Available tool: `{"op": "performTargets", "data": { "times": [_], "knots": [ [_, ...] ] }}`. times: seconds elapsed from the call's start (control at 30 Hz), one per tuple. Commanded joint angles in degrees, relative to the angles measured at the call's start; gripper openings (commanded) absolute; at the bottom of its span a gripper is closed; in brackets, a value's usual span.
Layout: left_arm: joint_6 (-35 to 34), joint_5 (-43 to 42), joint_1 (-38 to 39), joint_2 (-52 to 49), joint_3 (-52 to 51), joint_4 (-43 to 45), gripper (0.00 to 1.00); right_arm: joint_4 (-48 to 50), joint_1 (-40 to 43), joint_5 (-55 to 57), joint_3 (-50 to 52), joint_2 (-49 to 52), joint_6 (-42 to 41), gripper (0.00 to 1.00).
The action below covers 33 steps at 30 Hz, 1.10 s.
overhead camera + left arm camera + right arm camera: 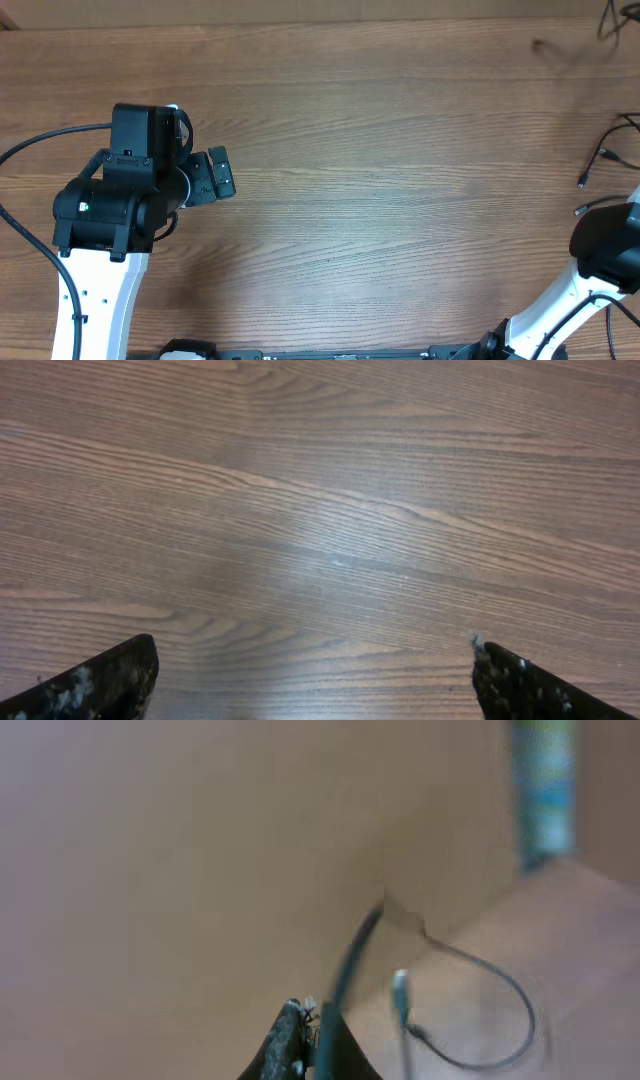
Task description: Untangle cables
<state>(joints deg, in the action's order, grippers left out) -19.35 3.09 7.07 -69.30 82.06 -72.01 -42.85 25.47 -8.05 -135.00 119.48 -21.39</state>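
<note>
The thin black cables (606, 156) lie at the table's far right edge, with small plug ends pointing left. My right arm (608, 245) is at that edge; its fingers do not show from overhead. In the blurred right wrist view, my right gripper (312, 1018) is shut on one thin black cable (350, 965) that rises from the jaws. Another cord (505, 995) loops beside it with a plug end (400, 988). My left gripper (214, 176) is far to the left, away from the cables. In the left wrist view it (312, 644) is open and empty over bare wood.
The wooden table (400, 150) spans the overhead view. Thicker black arm cables (40, 140) run along the left side. A tan wall or board (200, 850) fills most of the right wrist view.
</note>
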Motion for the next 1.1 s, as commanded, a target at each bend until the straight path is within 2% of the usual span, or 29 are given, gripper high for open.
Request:
{"op": "performTargets", "data": {
  "times": [0.0,0.03,0.07,0.1,0.3,0.5,0.6,0.73,0.87,1.07],
  "knots": [
    [0.52,0.48,-0.2,-0.04,0.59,0.22,1.0,-3.3,0.04,10.54,-0.33,3.26,6.93,0.22],
    [0.52,0.48,-0.2,-0.04,0.59,0.2,1.0,-4.72,0.04,11.89,-0.33,4.11,6.88,0.39],
    [0.52,0.5,-0.2,-0.02,0.59,0.22,1.0,-7.17,0.04,13.6,-0.33,5.38,6.88,0.67],
    [0.52,0.48,-0.2,-0.04,0.59,0.22,1.0,-10.01,0.07,14.69,-0.33,7.06,6.88,1.0],
    [0.52,0.48,-0.2,-0.02,0.59,0.2,1.0,-21.66,0.02,14.6,-0.22,9.22,6.47,1.0],
    [0.52,0.48,-0.2,-0.02,0.59,0.2,0.99,-34.58,-1.2,4.04,-0.22,9.22,6.49,1.0],
    [0.52,0.48,-0.2,-0.04,0.59,0.2,1.0,-41.55,-3.65,3.43,-0.22,9.22,7.26,1.0],
    [0.52,0.48,-0.2,-0.02,0.59,0.2,0.99,-48.72,-8.92,3.41,-0.22,9.16,12.44,0.89],
    [0.52,0.48,-0.2,-0.04,0.59,0.2,1.0,-52.04,-14.16,3.43,-0.22,7.91,12.9,0.85],
    [0.52,0.48,-0.2,-0.02,0.59,0.22,1.0,-53.35,-20.48,3.48,-0.22,0.79,14.01,0.86]
  ]
}}
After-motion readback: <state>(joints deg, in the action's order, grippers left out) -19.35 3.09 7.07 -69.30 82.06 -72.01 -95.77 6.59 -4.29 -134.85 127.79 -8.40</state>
